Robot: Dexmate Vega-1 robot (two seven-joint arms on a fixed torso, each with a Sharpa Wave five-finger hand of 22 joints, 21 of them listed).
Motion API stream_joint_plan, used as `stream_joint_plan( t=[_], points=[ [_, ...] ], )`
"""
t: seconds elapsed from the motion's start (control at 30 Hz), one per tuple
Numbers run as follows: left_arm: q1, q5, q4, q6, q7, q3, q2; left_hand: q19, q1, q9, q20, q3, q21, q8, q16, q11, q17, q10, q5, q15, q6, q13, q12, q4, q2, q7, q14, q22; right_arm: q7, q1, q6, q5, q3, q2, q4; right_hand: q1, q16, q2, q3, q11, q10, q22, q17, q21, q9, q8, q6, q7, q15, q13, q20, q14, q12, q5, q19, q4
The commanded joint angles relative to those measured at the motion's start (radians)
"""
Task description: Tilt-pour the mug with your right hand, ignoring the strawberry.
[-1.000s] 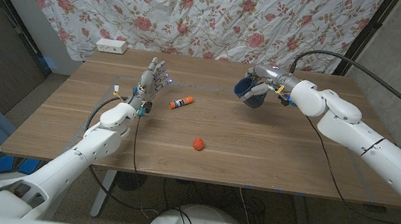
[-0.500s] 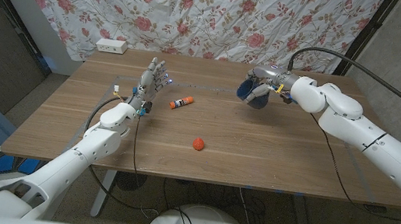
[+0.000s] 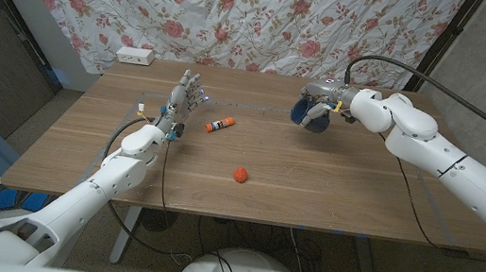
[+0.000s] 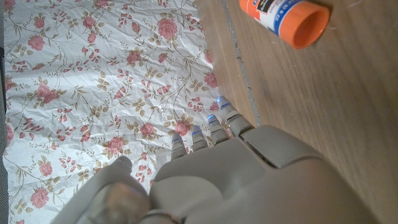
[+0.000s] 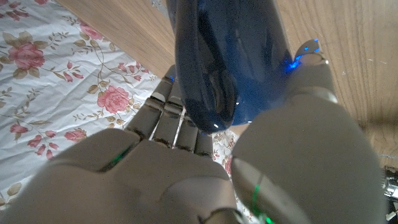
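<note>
My right hand [image 3: 319, 110] grips a dark blue mug [image 3: 307, 111] above the far right part of the wooden table [image 3: 331, 187]. The mug is lifted and tipped toward the table's middle. In the right wrist view the blue mug [image 5: 227, 59] sits between my fingers [image 5: 165, 118] and thumb [image 5: 308, 106], close to the lens. A red strawberry [image 3: 239, 175] lies near the table's middle, well apart from the mug. My left hand [image 3: 181, 99] stands at the far left with fingers straight and apart, holding nothing; its palm [image 4: 249, 180] shows in the left wrist view.
A glue stick with an orange cap [image 3: 220, 125] lies beside my left hand, also seen as the glue stick [image 4: 286, 15] in the left wrist view. A white power strip [image 3: 135, 56] sits at the far left edge. A floral curtain [image 3: 241, 12] hangs behind the table.
My right hand has carried the mug slightly downward, turning it more. The left hand, strawberry and glue stick have not moved.
</note>
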Motion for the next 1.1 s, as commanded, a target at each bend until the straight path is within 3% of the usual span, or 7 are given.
stream_joint_plan(
  t=[0.03, 0.43, 1.1],
  points=[
    [0.000, 0.000, 0.000, 0.000, 0.000, 0.000, 0.000, 0.009, -0.003, 0.003, 0.000, 0.006, 0.006, 0.007, 0.005, -0.006, 0.005, -0.003, 0.004, -0.004, -0.002, 0.005, 0.004, 0.001, 0.119, -0.006, 0.008, 0.003, 0.099, 0.041, -0.004, -0.103, -0.034, 0.014, -0.003, 0.201, 0.005, 0.209, 0.061, -0.166, 0.181, 0.002, 0.007, -0.002, 0.002, 0.010, 0.203, -0.188, -0.191, 0.006, -0.074, 0.063, 0.007, 0.009, 0.003, 0.046],
    [0.000, 0.000, 0.000, 0.000, 0.000, 0.000, 0.000, 0.009, -0.003, 0.003, 0.000, 0.006, 0.006, 0.006, 0.005, -0.006, 0.005, -0.003, 0.004, -0.003, -0.002, 0.005, 0.004, 0.001, 0.119, -0.007, 0.008, 0.003, 0.194, 0.072, -0.007, -0.179, -0.061, 0.036, -0.002, 0.203, 0.003, 0.209, 0.059, -0.167, 0.185, 0.002, 0.011, -0.003, 0.003, 0.012, 0.206, -0.192, -0.189, 0.009, -0.073, 0.061, 0.004, 0.011, 0.001, 0.046],
    [0.001, 0.000, 0.000, -0.001, 0.000, 0.000, 0.000, 0.009, -0.003, 0.003, 0.000, 0.006, 0.006, 0.006, 0.005, -0.008, 0.005, -0.004, 0.004, -0.003, -0.002, 0.005, 0.004, 0.001, 0.119, -0.007, 0.008, 0.003, 0.273, 0.083, -0.005, -0.269, -0.084, 0.057, 0.004, 0.211, 0.000, 0.219, 0.061, -0.167, 0.190, 0.002, 0.016, -0.004, 0.004, 0.015, 0.212, -0.191, -0.187, 0.014, -0.073, 0.057, 0.001, 0.017, -0.001, 0.046]
  ],
)
